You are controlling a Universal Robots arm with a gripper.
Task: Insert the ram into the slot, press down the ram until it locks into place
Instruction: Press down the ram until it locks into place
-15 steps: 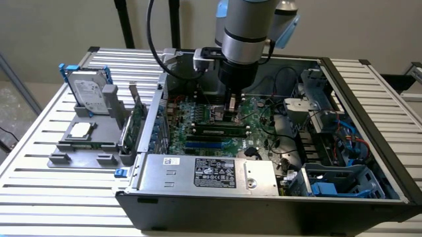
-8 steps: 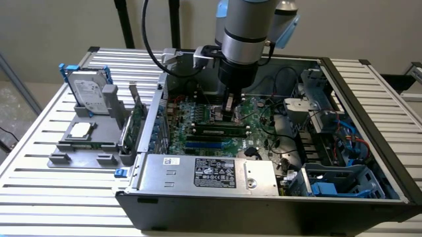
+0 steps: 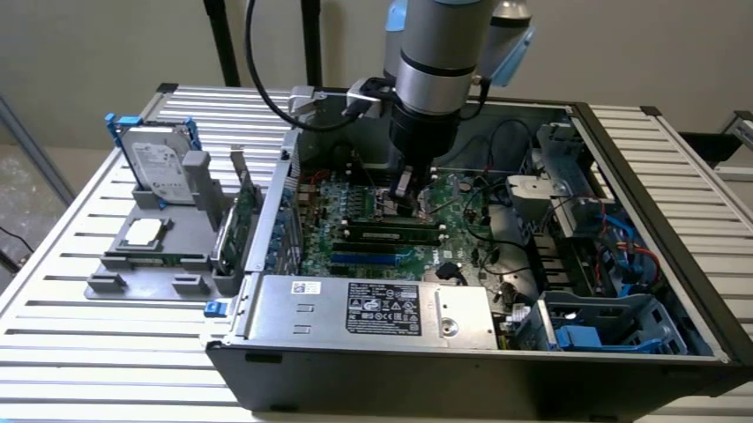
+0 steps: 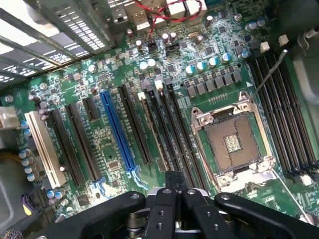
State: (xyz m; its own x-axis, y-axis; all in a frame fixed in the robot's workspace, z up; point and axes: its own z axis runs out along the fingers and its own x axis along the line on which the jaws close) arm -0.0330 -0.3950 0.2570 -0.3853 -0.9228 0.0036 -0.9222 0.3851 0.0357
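One ram [image 3: 389, 234] sits seated in a slot [image 3: 386, 227] mid-motherboard [image 3: 353, 211], among four parallel black sockets. The gripper [image 3: 406, 201], fingers pressed together, hangs just above the board, holding nothing.

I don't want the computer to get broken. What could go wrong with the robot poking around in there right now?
1. The shut gripper is low over the ram, which lies along the black slots. Pushing off-centre could tip the ram or leave one end unlocked.
2. The open processor socket sits right beside those slots. A sideways slip might hurt its tiny contacts.
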